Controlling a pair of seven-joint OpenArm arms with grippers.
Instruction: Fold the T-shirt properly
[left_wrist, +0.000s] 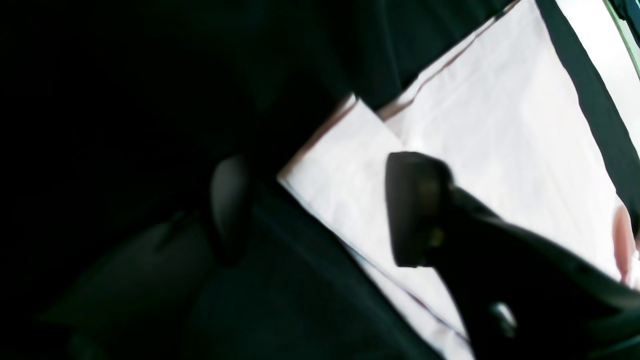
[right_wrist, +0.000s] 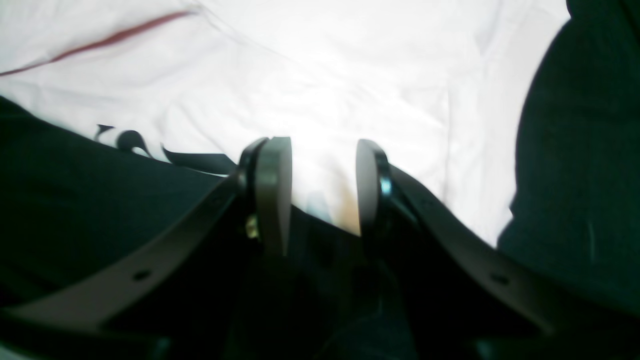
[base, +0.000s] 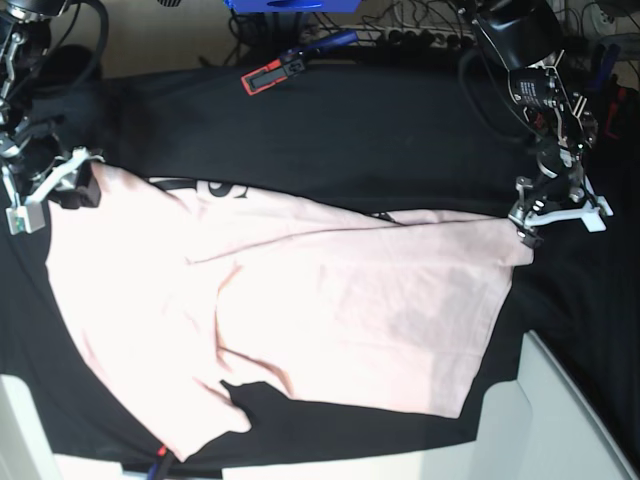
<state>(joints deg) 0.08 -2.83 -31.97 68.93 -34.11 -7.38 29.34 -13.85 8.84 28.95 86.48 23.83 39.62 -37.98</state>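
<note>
The shirt (base: 300, 310) lies spread across the middle of the black cloth (base: 380, 130), plain pink side up, folded over on itself. A diagonal fold line runs from its upper left toward its right corner. Along its far edge a strip of black lettering (base: 205, 188) peeks out from under the folded layer. Its near edge is uneven, with a flap hanging down toward the front edge of the cloth at the shirt's lower left. In the left wrist view the shirt (left_wrist: 500, 140) shows a stacked corner with a thin reddish seam line, lying flat on the cloth (left_wrist: 150, 100).

At the shirt's right corner in the base view stands the left gripper (base: 545, 210), its fingers spread wide. In its own view one finger (left_wrist: 415, 210) is over the shirt and the other over the cloth beside the shirt's edge, and the shirt's stacked corner lies between them. The left gripper (left_wrist: 320, 207) holds nothing.

At the shirt's upper left corner in the base view is the right gripper (base: 62, 190). In its own view the right gripper (right_wrist: 324, 190) has its jaws partly apart, with the shirt's (right_wrist: 325, 85) edge right at the gap between them. Whether cloth is pinched there I cannot tell, since the view is blurred and overexposed.

Beyond the shirt's far edge, a red and black tool (base: 272, 72) lies on the cloth.
</note>
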